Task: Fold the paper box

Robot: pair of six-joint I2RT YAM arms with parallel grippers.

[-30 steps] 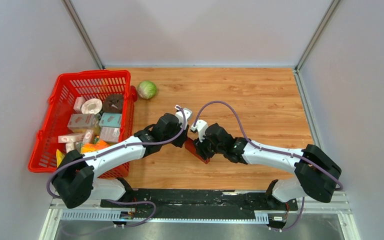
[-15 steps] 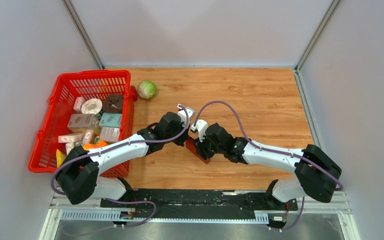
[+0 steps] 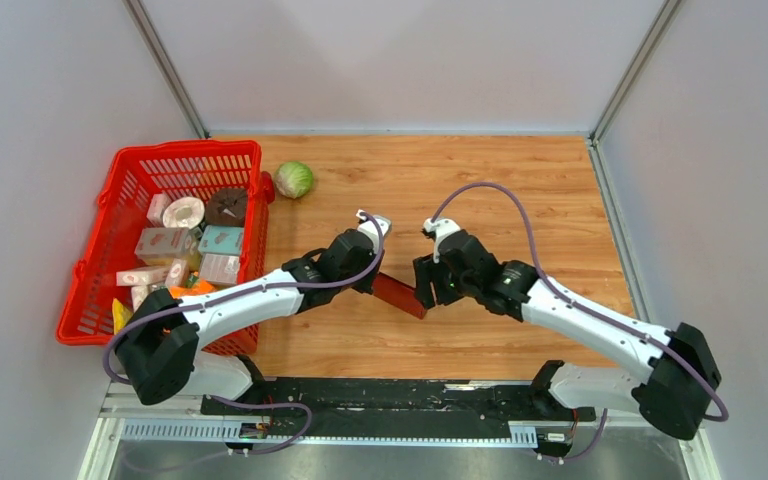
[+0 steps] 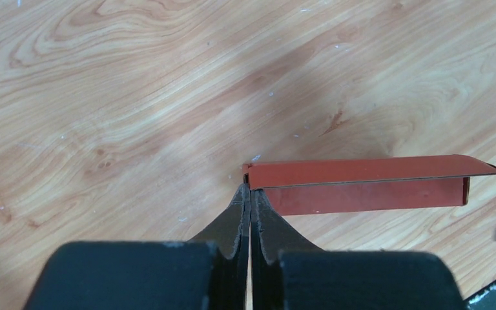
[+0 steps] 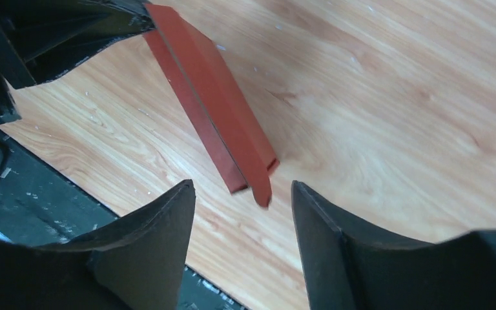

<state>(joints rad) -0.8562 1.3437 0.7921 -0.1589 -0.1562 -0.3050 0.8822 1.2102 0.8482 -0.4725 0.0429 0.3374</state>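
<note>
While the left jaws pinch the paper box (image 3: 401, 297) over the grey-walled wooden table (image 3: 520, 190), the right jaws stand wide

A wood-grain table (image 3: 520, 190) sits enclosed by plain grey walls (image 3: 400, 60) on three sides.

one paper box (image 3: 400, 296), one basket (image 3: 188, 150), one cabbage (image 3: 294, 179)
</note>
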